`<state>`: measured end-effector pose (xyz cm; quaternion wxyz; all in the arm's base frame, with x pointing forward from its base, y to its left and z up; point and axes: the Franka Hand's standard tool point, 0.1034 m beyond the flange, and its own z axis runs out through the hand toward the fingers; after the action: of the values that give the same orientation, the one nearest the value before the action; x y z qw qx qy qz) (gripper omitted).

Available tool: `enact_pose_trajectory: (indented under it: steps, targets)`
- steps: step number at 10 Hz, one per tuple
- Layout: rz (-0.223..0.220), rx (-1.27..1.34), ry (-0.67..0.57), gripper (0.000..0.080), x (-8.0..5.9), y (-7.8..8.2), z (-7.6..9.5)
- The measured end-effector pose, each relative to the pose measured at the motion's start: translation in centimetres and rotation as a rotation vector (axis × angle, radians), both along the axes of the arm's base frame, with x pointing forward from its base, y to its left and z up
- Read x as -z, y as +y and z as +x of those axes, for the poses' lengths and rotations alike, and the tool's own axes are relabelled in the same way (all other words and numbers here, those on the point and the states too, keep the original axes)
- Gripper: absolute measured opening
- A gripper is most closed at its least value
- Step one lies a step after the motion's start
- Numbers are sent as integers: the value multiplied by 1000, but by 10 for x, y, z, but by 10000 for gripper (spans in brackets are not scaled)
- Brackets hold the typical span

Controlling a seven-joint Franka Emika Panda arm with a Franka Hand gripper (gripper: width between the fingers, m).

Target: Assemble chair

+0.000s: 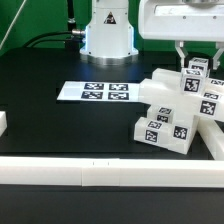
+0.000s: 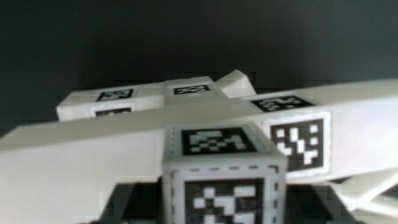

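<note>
While the chunky matte-white plastic chair pieces (image 1: 172, 108) sit bunched toward the table's (image 1: 60, 115) far-right area in the exterior view, we have our end effector (image 1: 196, 64) lowered over the top of that cluster, its fingers pinched on a small white tagged cube-ended piece (image 2: 228, 165) that fills the wrist view. We judge the chair only partly built: several slabs and blocks appear stacked or leaning together, but we cannot tell which are truly joined, and no finished blocky chair shape stands yet. An angled white slab (image 1: 213, 140) lies beside the cluster. The marker board (image 1: 94, 92) lies flat near the table's middle, and a long white border rail (image 1: 110, 174) runs along the near edge.
</note>
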<state>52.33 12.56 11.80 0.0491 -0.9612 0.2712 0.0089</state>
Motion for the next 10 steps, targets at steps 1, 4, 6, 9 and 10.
enact_pose_trajectory:
  steps: [1,4,6,9,10]
  targets:
    - [2,46,4,282,0,0,0]
    - [18,244,23,282,0,1,1]
    - [51,498,44,282,1,-6,-4]
    - [80,775,83,284,1,-8,-6]
    - [92,887,97,284,0,-8,-5]
